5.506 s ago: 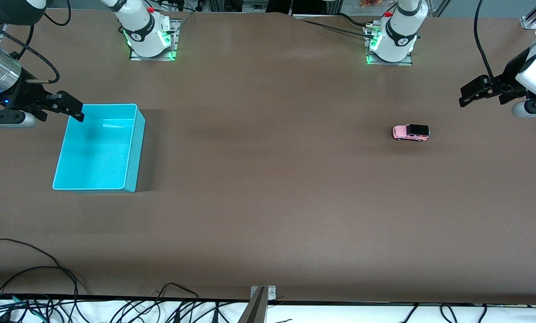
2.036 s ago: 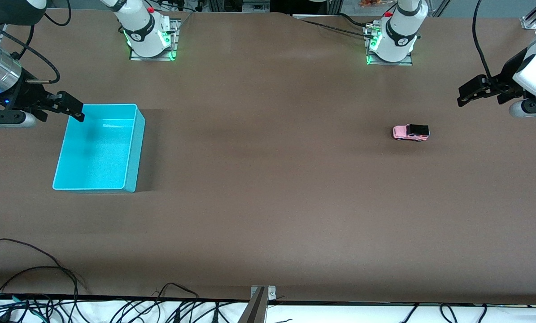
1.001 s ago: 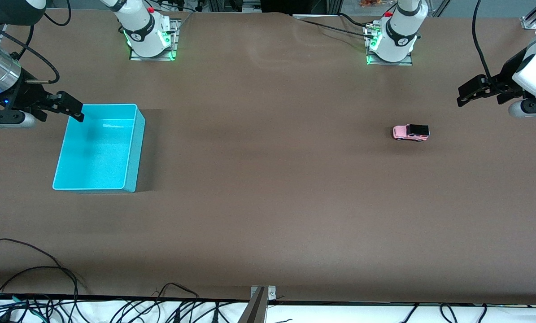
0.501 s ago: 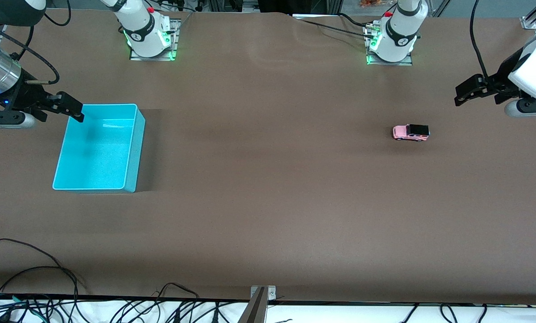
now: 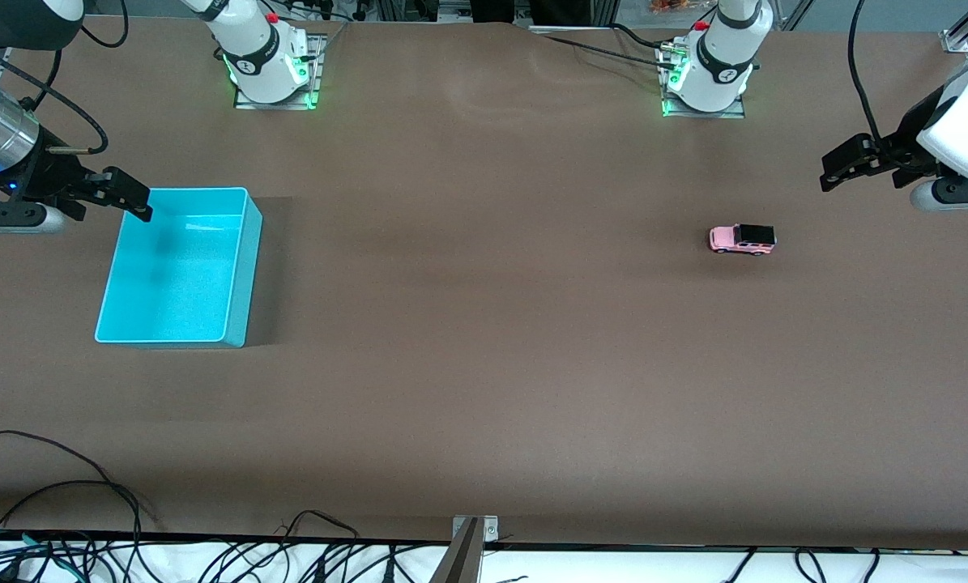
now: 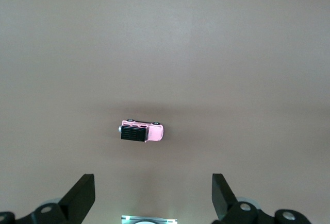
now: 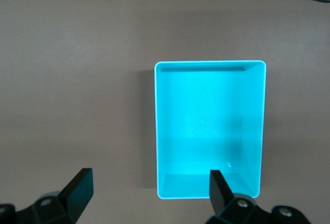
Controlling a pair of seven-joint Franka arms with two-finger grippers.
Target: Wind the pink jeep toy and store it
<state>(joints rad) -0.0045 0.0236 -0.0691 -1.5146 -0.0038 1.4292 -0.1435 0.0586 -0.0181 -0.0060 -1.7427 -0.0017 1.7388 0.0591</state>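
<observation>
The pink jeep toy (image 5: 742, 240) sits on the table (image 5: 484, 340) toward my left arm's end — tiny, light, hard and likely to roll. My left gripper (image 6: 152, 195), fingers spread, hovers near it; I'd pinch its flat sides. My right gripper (image 7: 149, 193) waits spread over the turquoise bin (image 5: 245, 267).

Left tool (image 5: 830, 172) barely moved; fingers spread wide.
</observation>
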